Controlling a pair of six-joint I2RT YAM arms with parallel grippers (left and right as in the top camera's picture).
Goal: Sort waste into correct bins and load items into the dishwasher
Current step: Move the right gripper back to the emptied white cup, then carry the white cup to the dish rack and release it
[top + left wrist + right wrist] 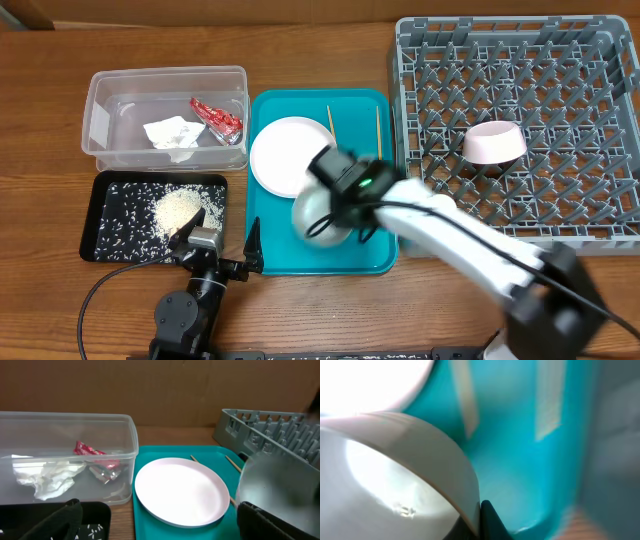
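**Bowl at my right claw, rack off to its right**

Overhead: my right gripper (328,205) holds the bowl (308,225) above the teal tray (290,262). The dish rack (420,60) stands just beside the tray, to the right, so this arm is the nearer one.

Left wrist: my left gripper (165,522) gapes wide, holding nothing.

Right wrist: one finger (491,522) lies against the bowl's rim. It's blurred, but the grip is closed.
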